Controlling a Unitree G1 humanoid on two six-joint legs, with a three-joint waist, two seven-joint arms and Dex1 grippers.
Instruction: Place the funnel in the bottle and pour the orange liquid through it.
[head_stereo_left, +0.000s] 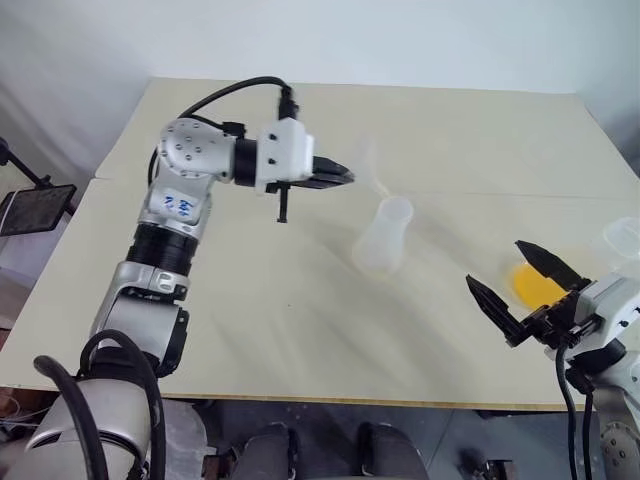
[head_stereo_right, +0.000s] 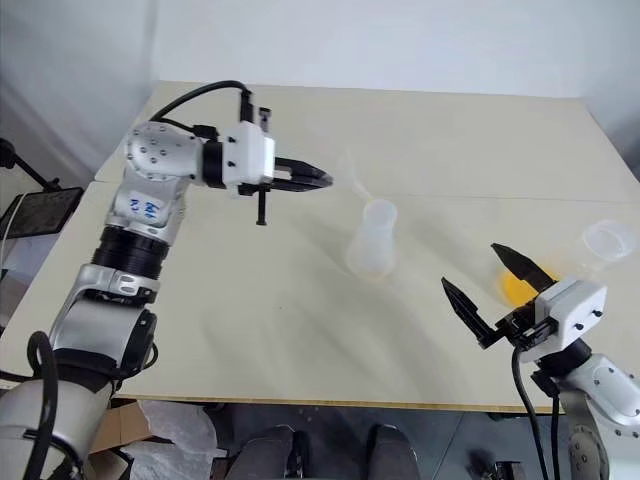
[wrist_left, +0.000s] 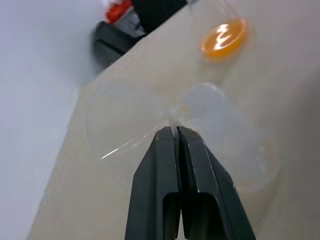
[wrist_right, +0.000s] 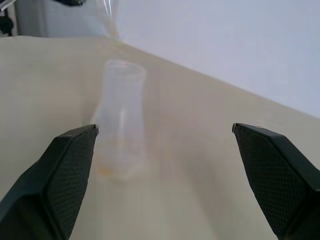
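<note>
My left gripper (head_stereo_left: 345, 175) is shut on the rim of the funnel (head_stereo_left: 368, 165), a small, nearly clear cone held in the air just above and left of the bottle's neck. In the left wrist view the closed fingers (wrist_left: 165, 165) pinch the funnel (wrist_left: 125, 120) beside the bottle (wrist_left: 225, 130). The frosted white bottle (head_stereo_left: 383, 235) stands upright at mid-table, its mouth bare. The orange liquid (head_stereo_left: 535, 283) sits in a clear cup near the right front edge. My right gripper (head_stereo_left: 495, 264) hovers open in front of that cup, empty, with the bottle (wrist_right: 121, 125) ahead of its spread fingers.
The clear ring seen behind the orange liquid is the rim of its tall cup. A dark screen on a stand (head_stereo_left: 35, 208) sits off the table to the left. The beige table (head_stereo_left: 300, 330) has bare room in front of the bottle.
</note>
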